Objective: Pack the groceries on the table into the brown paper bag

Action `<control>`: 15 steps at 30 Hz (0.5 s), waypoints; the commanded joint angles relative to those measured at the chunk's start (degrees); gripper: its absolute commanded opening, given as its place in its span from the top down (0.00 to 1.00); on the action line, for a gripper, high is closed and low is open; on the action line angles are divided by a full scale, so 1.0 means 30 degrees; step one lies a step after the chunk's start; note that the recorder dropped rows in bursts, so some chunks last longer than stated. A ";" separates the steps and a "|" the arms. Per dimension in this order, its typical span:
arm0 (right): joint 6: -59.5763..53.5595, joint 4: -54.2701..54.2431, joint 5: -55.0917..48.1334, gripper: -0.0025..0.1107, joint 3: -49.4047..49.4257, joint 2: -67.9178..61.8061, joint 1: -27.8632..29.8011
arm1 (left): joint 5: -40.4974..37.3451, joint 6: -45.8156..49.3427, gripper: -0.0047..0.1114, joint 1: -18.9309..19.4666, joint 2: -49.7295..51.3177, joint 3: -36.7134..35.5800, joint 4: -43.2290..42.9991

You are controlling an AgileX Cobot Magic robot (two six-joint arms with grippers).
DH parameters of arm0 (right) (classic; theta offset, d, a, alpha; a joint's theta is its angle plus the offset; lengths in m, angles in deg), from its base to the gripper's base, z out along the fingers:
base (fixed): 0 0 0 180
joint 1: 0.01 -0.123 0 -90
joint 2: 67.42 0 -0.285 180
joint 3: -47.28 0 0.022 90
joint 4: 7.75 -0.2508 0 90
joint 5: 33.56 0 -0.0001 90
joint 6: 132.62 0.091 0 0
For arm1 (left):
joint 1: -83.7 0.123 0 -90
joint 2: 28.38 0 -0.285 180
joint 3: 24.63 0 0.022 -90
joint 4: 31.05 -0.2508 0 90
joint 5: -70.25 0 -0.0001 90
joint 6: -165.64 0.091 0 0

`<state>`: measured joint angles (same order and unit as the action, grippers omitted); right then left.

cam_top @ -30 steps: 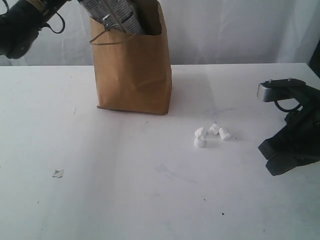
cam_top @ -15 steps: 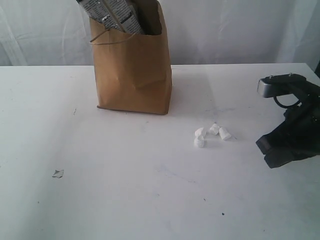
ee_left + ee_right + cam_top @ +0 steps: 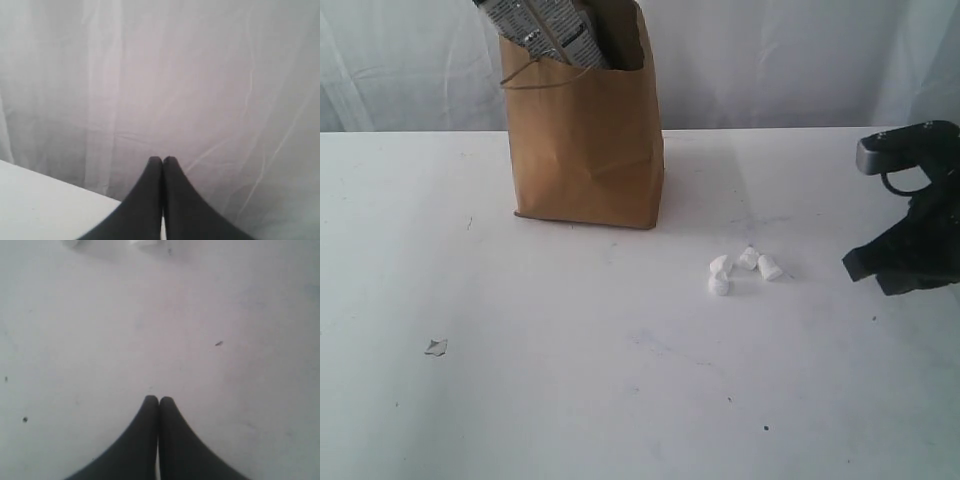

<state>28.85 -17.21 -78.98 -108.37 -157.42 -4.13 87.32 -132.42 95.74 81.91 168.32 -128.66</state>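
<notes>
Left hand and right hand pinched together, empty — creased brown paper bag upright on smooth white table.

The brown paper bag is seen in matt, creased kraft; the bench (faintly scuffed) is shown smooth.

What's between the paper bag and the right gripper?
A little cluster of small white lumps on the table, shown in the exterior view.

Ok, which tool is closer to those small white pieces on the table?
Right. The right tool is just to the right of the white pieces in the exterior view; the left tool is outside that view, facing the curtain.
</notes>
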 commanded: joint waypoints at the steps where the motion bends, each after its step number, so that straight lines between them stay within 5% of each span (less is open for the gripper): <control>1: 0.1068 0.0155 0.1101 0.98 -0.0869 -0.1327 0.0050 | -0.3838 -0.0997 0.96 -0.1484 -0.3390 -0.2954 -0.0779; 7: -0.1971 -0.2231 0.0386 0.98 -0.1747 -0.3282 0.0050 | -0.7913 0.0273 0.96 -0.4099 -0.7872 -0.9409 -0.0779; 15: -0.2441 -0.2759 0.1613 0.98 -0.1747 -0.3203 0.0050 | -0.8088 0.0501 0.96 -0.5657 -1.5292 -1.6235 -0.0779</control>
<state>22.39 -25.04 -76.34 -113.02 -167.35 -4.13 64.03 -130.59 79.37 43.28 124.45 -130.25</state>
